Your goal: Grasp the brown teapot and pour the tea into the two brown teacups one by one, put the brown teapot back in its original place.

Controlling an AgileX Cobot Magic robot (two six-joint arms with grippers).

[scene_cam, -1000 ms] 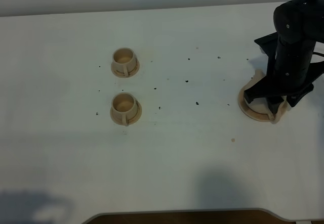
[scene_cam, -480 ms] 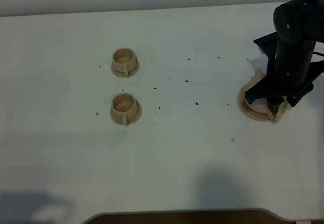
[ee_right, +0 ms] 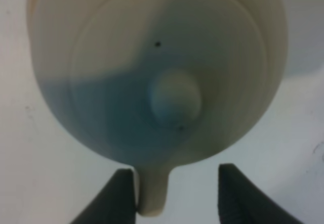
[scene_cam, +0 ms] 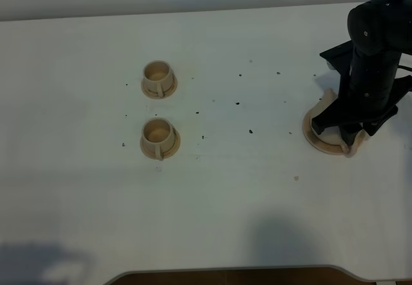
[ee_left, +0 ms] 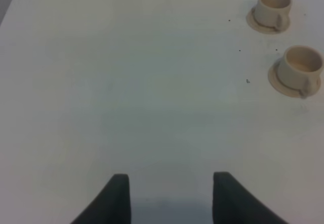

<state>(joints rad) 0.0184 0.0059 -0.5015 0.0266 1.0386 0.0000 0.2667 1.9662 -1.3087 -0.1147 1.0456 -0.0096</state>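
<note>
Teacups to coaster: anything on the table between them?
Nothing solid. In the exterior high view only small dark specks dot the white table between the two teacups and the coaster.

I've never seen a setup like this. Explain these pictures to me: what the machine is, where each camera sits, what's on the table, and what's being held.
This is a robot with two arms, each ending in a two-fingered gripper. The wide picture comes from a camera mounted high above the white table. The other two come from cameras on the wrists, looking past the fingers.

On the table stand a far teacup, a near teacup, some dark specks and a round coaster. A beige teapot sits on the coaster, mostly hidden under the right arm in the wide view.

The right gripper is open, with its fingers either side of the teapot's handle but not closed on it. The left gripper is open and empty. Nothing is held.
</note>
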